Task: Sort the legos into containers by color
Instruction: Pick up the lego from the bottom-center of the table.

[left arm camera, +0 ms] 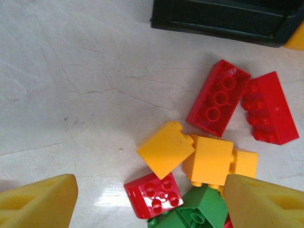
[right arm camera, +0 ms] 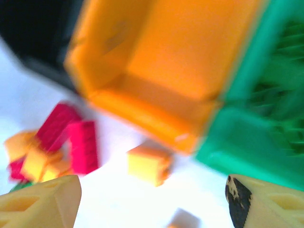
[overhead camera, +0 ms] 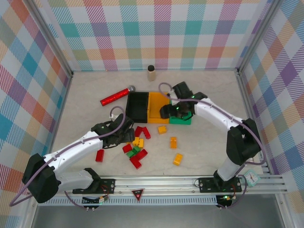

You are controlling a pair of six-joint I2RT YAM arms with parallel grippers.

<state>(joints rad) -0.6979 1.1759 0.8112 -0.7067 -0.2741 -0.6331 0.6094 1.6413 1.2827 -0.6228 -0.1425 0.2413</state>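
Left claw [left arm camera: 149, 186]: we see it released, empty, above the legos [overhead camera: 135, 148] scattered on the bench [overhead camera: 199, 148] in front-left of the orange bin [overhead camera: 156, 108].
Right claw [right arm camera: 152, 183]: released, empty, over that bin's near-right corner.

No words, brands or numbers can be read; a red triangle sign [overhead camera: 137, 194] sits on the front rail [overhead camera: 161, 183]; its marking is too small to tell.

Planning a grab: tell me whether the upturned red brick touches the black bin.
Apart. The left wrist view shows bare table between the black bin and the upturned red brick.
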